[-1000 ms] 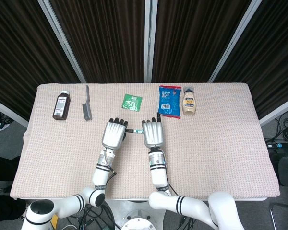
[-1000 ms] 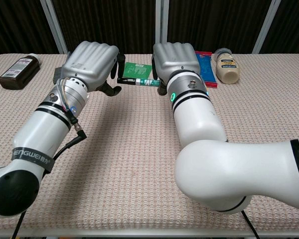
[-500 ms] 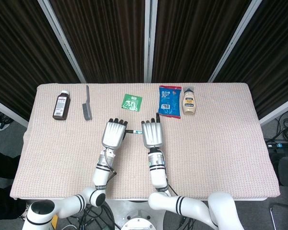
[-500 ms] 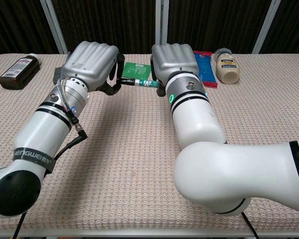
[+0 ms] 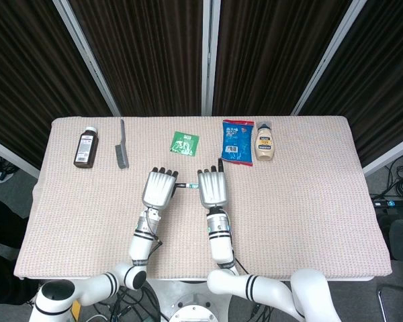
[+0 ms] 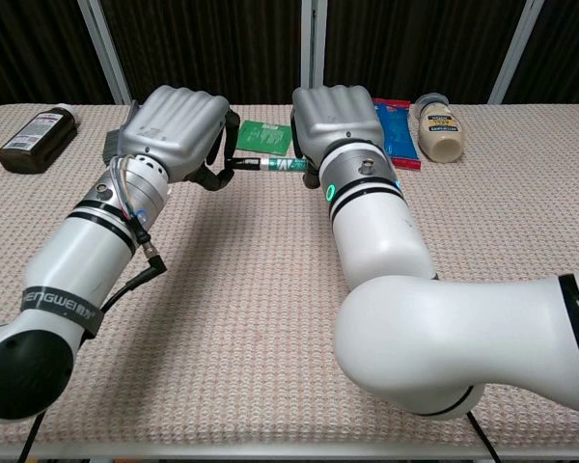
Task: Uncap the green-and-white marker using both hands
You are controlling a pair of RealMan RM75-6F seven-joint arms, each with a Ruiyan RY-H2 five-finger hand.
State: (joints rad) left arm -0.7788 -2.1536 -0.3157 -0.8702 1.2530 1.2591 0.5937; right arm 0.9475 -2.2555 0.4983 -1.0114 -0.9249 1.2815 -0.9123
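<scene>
Marker (image 6: 275, 164) is held level above the table (image 5: 309, 201), spanning the gap between both hands, roughly mid-table and a bit toward the far side. Left hand (image 6: 179, 125) has its fingers curled around the dark end, prob. the cap; right hand (image 6: 333, 116) is curled around the green-and-white barrel. Both knuckles-up, palms down, so only the short middle stretch of marker shows btwn them. The left thumb and fingertip show pinching the cap's end in the chest view, and each hand looks closed on its own end.

Reason for this setup, I'd judge: one hand anchors the barrel, the other takes the cap, and keeping the marker horizontal w/ hands side by side lets them pull straight apart along its axis. Cap not visibly off yet; a thin dark section shows near the left hand, can't tell if that's a gap opening or just the cap's neck.

Other items sit along the far edge, the blue pouch close to the right hand's fingertips: brown bottle (image 5: 85, 147), brush (image 5: 122, 144), green packet (image 5: 185, 143), blue pouch (image 5: 238, 141), sauce bottle (image 5: 264, 141)
</scene>
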